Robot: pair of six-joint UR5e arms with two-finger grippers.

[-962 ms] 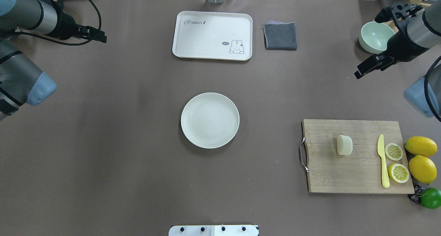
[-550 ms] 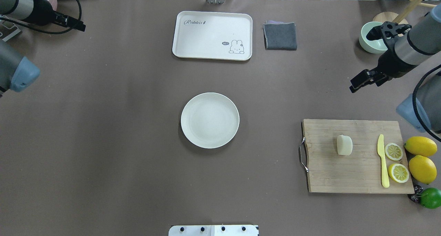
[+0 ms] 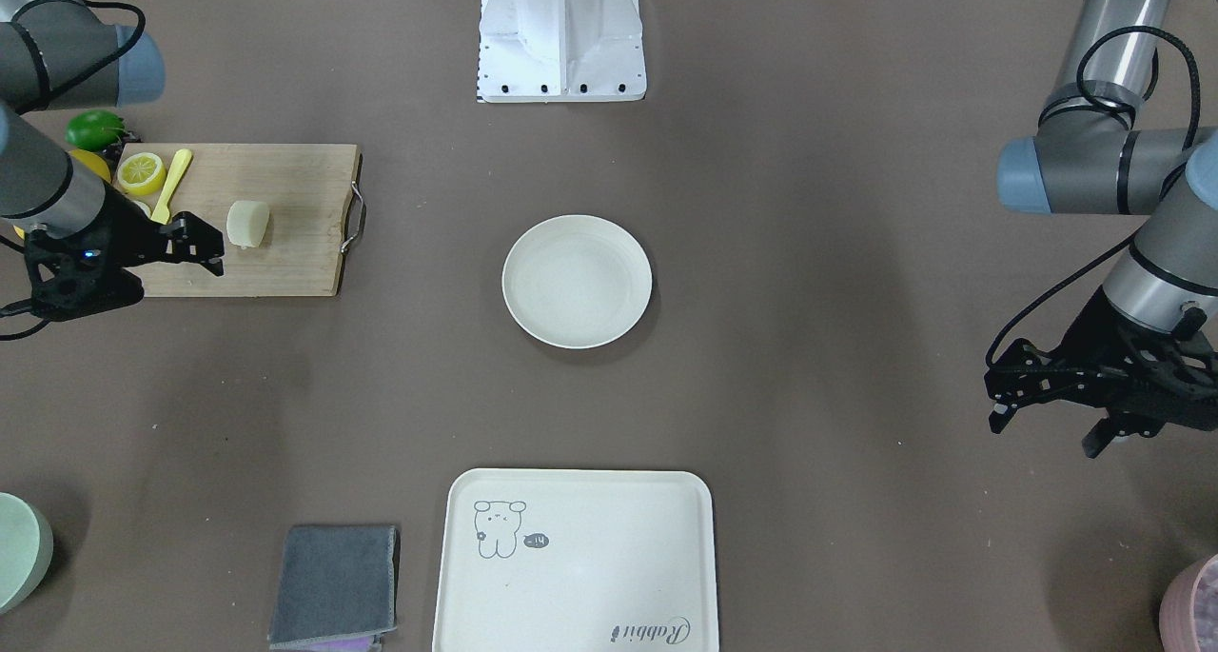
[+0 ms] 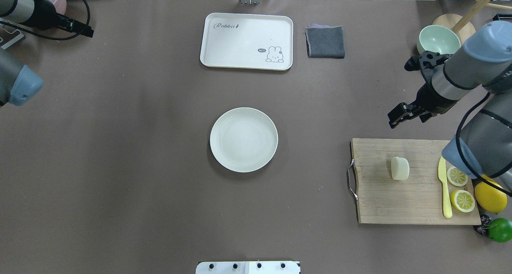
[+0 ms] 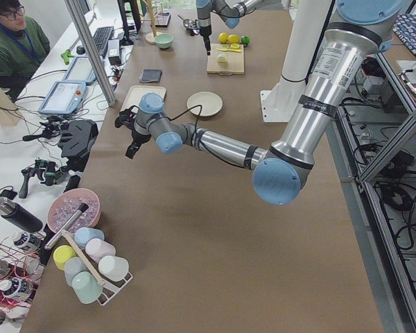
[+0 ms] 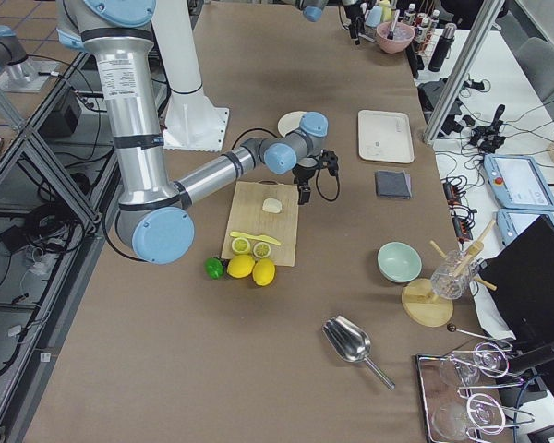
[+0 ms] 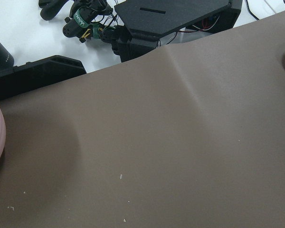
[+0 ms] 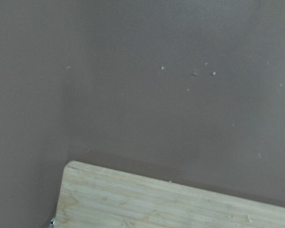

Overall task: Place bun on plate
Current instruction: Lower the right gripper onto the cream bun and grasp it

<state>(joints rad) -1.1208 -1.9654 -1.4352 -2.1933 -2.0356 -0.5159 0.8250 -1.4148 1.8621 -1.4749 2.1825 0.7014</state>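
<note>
The bun [image 4: 400, 168], a pale cream lump, lies on a wooden cutting board [image 4: 400, 206] at the right. It also shows in the front view, the bun [image 3: 247, 224]. The plate [image 4: 244, 139] is round, off-white and bare, and sits mid-table. My right gripper [image 4: 394, 118] hovers open over the table just beyond the board's far edge, apart from the bun; in the front view the right gripper [image 3: 211, 252] is beside the bun. The right wrist view catches only the board's corner [image 8: 156, 204]. My left gripper [image 3: 992, 403] stands open at the far left, holding nothing.
On the board lie a yellow knife [image 4: 444, 190] and lemon slices [image 4: 457, 176]; whole lemons [image 4: 490, 196] and a lime [image 4: 500, 230] sit beside it. At the far side are a cream tray [image 4: 246, 40], a grey cloth [image 4: 325, 42] and a green bowl [image 4: 438, 40].
My right arm has swung from beside the green bowl toward the cutting board. The left arm has drawn back toward the far-left corner. Bun and plate have not moved.
</note>
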